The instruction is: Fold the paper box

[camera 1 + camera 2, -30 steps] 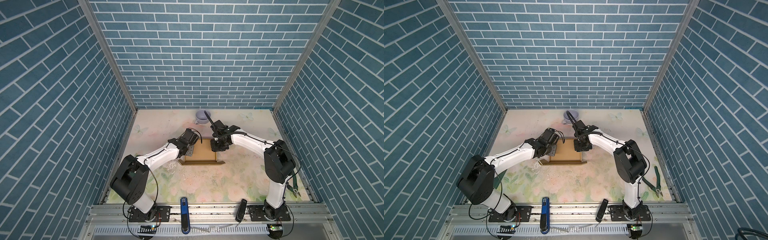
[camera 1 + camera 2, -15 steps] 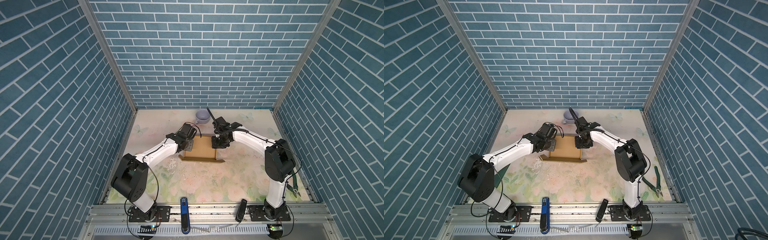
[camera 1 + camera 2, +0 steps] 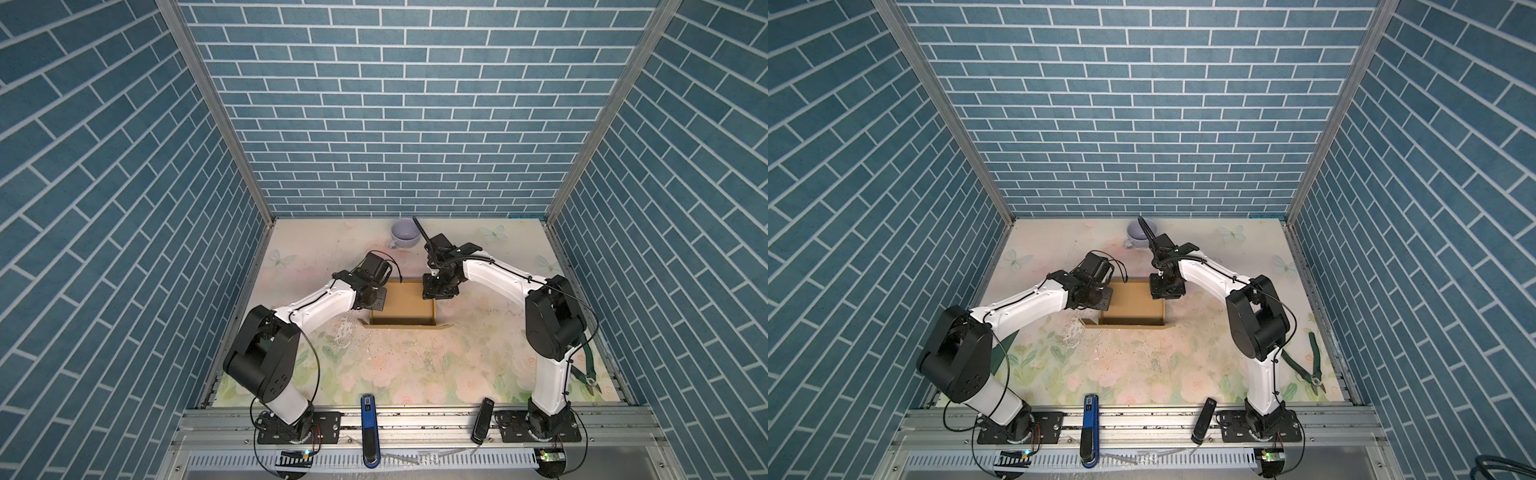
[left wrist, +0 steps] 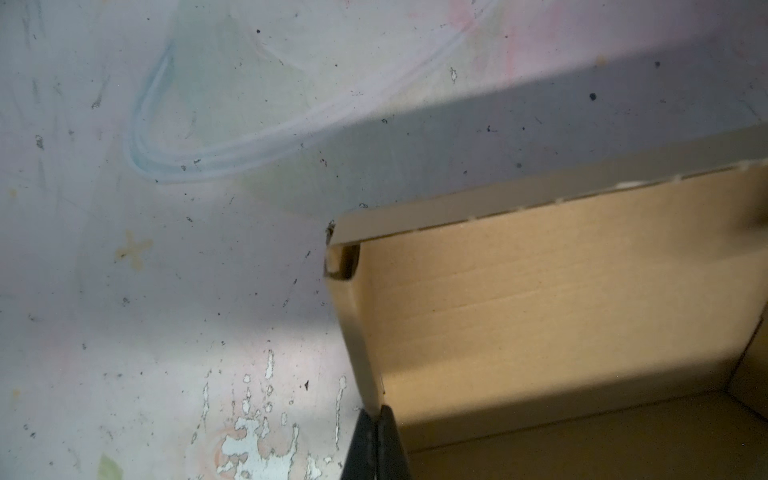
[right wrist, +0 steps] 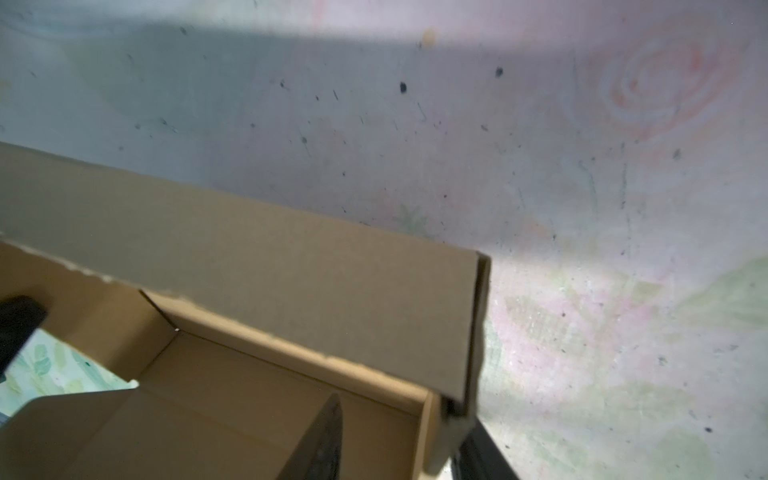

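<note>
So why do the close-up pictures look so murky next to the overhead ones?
Left wrist view: a broad shadow crosses the table by the paper box, focus soft. Right wrist view: blurrier, the box's edges smeared. Both top views: sharp, evenly lit.

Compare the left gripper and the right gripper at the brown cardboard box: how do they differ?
The left gripper is shut on the plain brown cardboard paper box, pinching one side wall's edge; the right gripper is open. The left gripper's jaws meet on the cardboard; the right gripper's jaws straddle the opposite wall, one inside, one outside. Both are at the box's raised walls.
</note>
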Controlling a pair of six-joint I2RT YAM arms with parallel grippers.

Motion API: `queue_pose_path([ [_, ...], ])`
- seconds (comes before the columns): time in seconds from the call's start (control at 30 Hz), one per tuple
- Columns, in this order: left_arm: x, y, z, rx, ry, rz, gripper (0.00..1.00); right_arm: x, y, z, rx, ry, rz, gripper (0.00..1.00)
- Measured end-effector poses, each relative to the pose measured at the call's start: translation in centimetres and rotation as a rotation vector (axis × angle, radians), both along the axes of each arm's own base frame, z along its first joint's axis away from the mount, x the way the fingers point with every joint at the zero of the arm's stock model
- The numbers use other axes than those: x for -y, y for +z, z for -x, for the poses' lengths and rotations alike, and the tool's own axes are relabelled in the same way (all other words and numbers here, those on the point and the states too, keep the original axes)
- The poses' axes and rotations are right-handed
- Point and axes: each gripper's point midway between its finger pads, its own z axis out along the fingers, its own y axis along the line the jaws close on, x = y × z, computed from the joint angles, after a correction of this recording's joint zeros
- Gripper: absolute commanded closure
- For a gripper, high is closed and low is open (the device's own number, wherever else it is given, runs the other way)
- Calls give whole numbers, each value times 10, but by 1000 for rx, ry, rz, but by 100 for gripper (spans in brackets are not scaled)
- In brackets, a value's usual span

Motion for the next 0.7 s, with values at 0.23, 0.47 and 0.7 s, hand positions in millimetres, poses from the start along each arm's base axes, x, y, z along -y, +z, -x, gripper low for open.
queue_pose_path([
  [0.23,-1,-1,2,-10,-4,-4,94,-4,19,-13,38,-10,-28,54],
  [0.47,0,-7,8,-49,-25,-9,82,-3,24,-21,51,-21,-40,54],
  [0.7,4,-3,3,-60,-39,-16,75,2,25,-25,51,-27,-42,53],
])
